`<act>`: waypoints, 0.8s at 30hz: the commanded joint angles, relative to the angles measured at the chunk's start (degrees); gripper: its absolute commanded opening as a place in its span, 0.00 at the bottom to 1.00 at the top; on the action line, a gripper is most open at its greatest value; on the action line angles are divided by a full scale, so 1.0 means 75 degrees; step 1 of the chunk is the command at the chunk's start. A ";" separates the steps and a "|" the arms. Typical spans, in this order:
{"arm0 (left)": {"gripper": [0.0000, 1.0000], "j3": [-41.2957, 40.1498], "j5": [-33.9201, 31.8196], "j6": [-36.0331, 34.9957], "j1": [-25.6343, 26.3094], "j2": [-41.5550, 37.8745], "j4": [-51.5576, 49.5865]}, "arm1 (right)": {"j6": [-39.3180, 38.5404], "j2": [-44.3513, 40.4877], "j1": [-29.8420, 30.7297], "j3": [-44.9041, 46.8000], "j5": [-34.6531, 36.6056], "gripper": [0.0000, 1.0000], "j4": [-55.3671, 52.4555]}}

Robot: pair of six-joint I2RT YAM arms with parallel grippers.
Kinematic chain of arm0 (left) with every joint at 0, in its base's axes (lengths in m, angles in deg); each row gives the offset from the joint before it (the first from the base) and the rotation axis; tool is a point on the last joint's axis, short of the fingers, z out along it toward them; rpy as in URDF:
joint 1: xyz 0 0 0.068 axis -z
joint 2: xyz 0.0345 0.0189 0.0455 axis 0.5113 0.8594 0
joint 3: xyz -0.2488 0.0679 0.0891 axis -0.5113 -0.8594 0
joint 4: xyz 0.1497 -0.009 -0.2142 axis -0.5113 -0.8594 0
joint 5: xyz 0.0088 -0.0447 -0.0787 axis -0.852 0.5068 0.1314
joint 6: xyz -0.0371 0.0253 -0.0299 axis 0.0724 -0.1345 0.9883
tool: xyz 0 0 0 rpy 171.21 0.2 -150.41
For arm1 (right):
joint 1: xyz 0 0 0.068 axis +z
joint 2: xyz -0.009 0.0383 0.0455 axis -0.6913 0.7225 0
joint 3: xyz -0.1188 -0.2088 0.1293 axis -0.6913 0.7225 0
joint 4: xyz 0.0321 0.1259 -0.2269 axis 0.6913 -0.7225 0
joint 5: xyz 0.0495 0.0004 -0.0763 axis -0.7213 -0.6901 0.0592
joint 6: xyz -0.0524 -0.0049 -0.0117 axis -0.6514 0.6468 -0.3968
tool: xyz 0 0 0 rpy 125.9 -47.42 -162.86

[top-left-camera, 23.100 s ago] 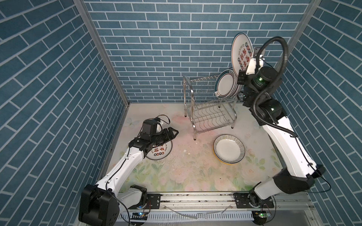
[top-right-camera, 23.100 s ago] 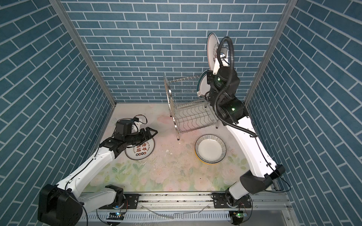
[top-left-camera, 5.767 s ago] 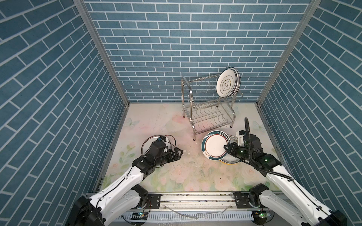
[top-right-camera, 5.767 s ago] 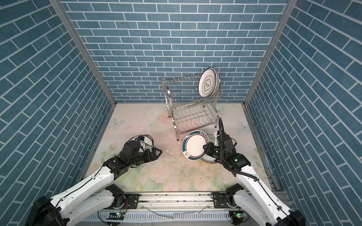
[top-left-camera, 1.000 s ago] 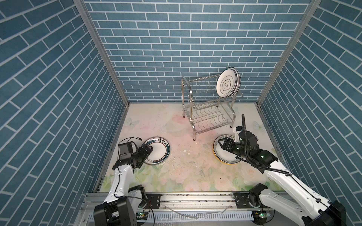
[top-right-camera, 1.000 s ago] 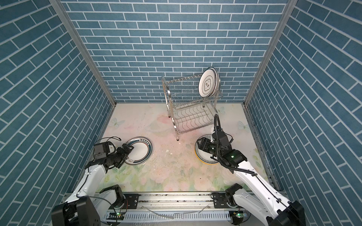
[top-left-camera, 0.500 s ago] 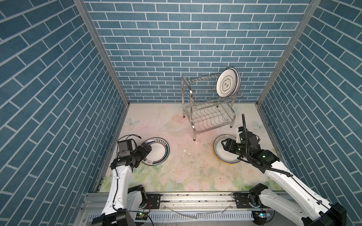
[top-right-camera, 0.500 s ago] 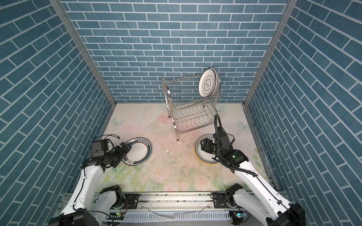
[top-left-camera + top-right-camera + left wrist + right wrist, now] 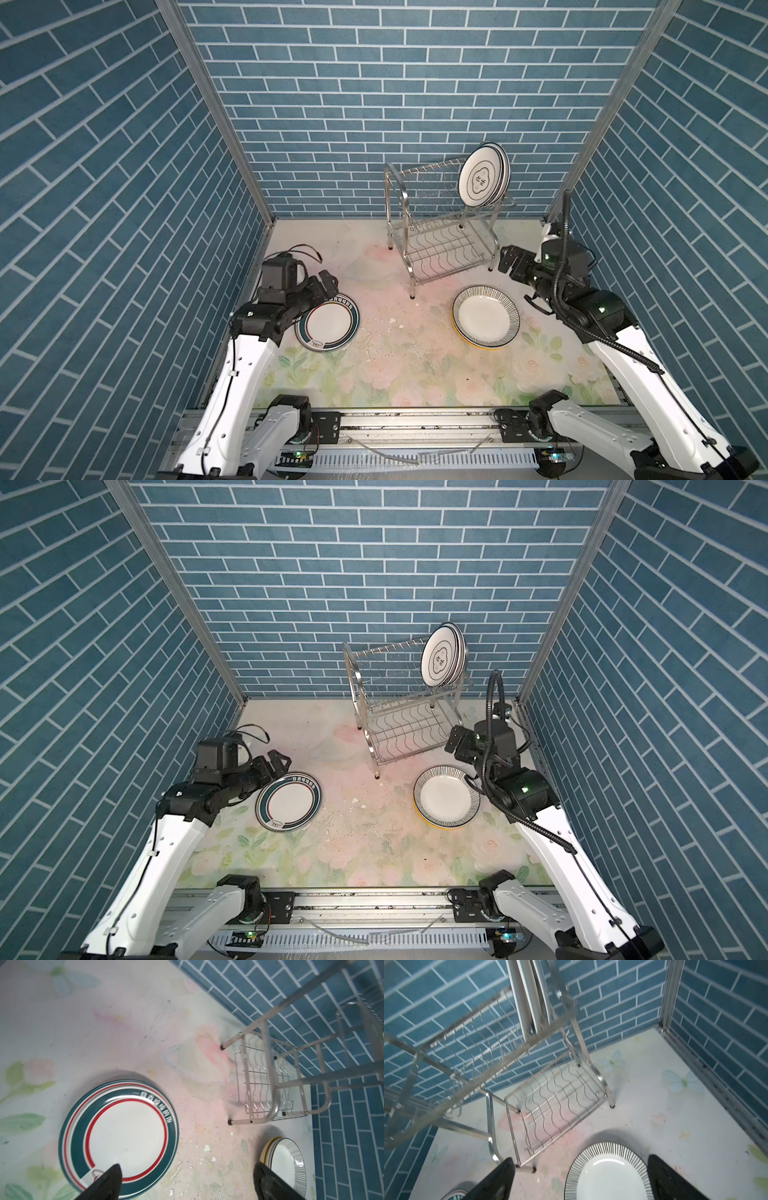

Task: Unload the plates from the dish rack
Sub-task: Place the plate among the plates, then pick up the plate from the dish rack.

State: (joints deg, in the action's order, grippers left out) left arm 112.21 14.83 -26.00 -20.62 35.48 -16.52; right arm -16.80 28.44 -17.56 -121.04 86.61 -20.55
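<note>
Toward one o'clock on the flower-printed worktop (image 9: 415,374), backed against the blue brick wall (image 9: 374,104): the dish rack (image 9: 440,237), lower wavy shelf bare, upper tier nearly cleared. Aboard it, a few upright plates (image 9: 482,176), white with dark rims, wedged on edge between the prongs at the tier's three-o'clock end and leaning on one another, exact count hard to tell. Laid flat at nine o'clock, well apart from the rack's feet, the green-banded stack (image 9: 328,322), red ring inside each band, rims nested for a steady pile. Mirrored at three o'clock, the black-striped plate (image 9: 486,322), face up on a yellow-edged plate (image 9: 264,1152), only a sliver of that rim showing. Two piles, one per side, apparently to keep each arm on its own half and the middle free. Left jaws spread wide, gripping nothing, hanging over the green-banded stack's ten-o'clock rim. Right jaws likewise wide apart and empty, held above the worktop at one o'clock of the striped pile, just beside the rack's three-o'clock foot and aimed at the wire frame. Judged stage: well past halfway, with only the upper-tier cluster to go. Likely next: a climb by the right jaws to the top tier and a pinch on the front plate's rim, the sole edge on offer from an upright dish. Worth watching: neighbours toppling once robbed of their prop, and glazed ceramic slipping in a narrow grip.
</note>
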 commanded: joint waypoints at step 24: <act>0.99 0.2261 -0.2260 -0.0566 0.4160 0.2210 0.0188 | -0.0578 0.6166 -0.0396 -0.8445 -0.1353 0.99 -0.2011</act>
State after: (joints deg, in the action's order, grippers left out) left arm 130.55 -1.01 -29.48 10.38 53.81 -16.09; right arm -22.64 74.06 -20.23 -180.71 78.15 -33.47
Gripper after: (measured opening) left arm 0.994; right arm 0.990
